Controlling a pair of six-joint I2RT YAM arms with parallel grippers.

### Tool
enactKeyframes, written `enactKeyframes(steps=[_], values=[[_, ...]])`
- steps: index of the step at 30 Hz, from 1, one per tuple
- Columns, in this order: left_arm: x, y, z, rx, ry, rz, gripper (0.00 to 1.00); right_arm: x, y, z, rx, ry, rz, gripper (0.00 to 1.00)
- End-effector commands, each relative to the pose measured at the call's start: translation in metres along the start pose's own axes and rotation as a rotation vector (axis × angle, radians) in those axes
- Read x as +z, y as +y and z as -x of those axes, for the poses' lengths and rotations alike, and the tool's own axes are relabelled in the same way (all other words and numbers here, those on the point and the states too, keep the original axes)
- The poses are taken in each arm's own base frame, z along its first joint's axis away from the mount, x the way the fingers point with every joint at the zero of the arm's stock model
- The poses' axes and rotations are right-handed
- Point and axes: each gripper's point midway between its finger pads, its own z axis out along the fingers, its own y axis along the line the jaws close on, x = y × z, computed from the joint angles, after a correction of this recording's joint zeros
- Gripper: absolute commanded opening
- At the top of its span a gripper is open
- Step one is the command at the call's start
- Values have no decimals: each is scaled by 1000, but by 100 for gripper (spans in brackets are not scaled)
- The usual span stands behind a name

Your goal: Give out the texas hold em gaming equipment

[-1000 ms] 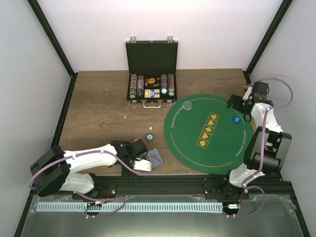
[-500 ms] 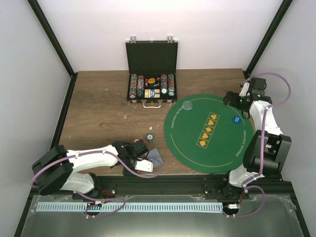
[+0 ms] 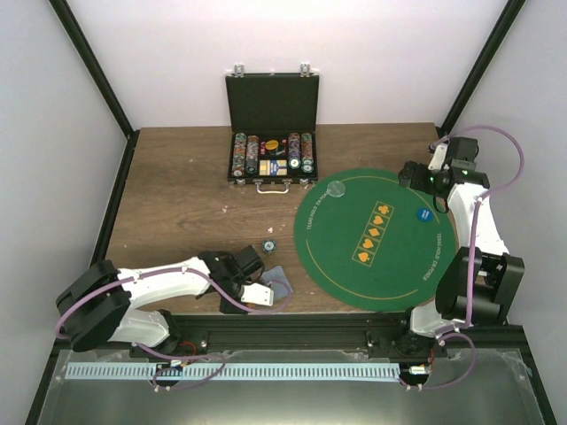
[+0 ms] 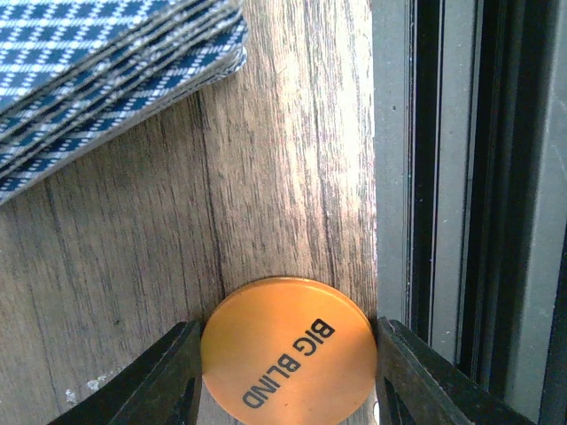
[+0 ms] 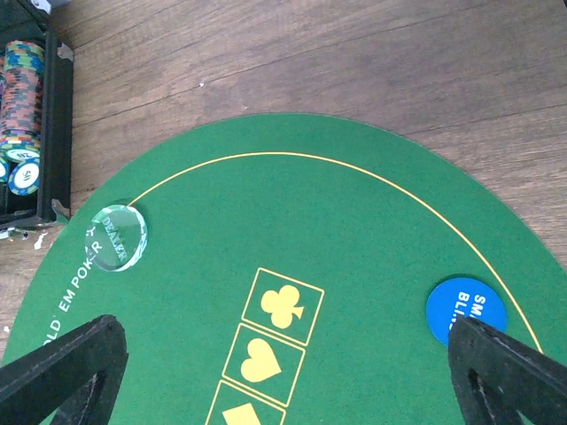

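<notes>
Left jaws narrowed onto orange disc [image 4: 288,354] (arm [image 3: 168,276] low).

Overhead and right wrist views sharing green mat [image 3: 399,266]

Work surface: rectangular dark-brown wood-grain tabletop [image 3: 177,195]. Enclosure: plain white back wall [image 3: 266,44] and pale side walls [image 3: 44,133], joined by black diagonal corner struts [image 3: 91,64]. Near edge: black metal rail [image 3: 292,329]. Lighting: even, diffuse; faint shadows.
</notes>
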Motion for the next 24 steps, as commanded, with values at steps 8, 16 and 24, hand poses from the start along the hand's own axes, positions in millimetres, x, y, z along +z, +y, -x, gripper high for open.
enactKeyframes(steps=[8,16,24], values=[[-5,-10,3,-40,-28,-49,35,-25,39,11,-48,-36,83,99],[-10,-14,11,-92,-68,-75,35,-31,151,-60,-143,149,396,96],[-27,-2,24,-158,-147,-45,34,-64,212,-150,-89,383,655,89]])
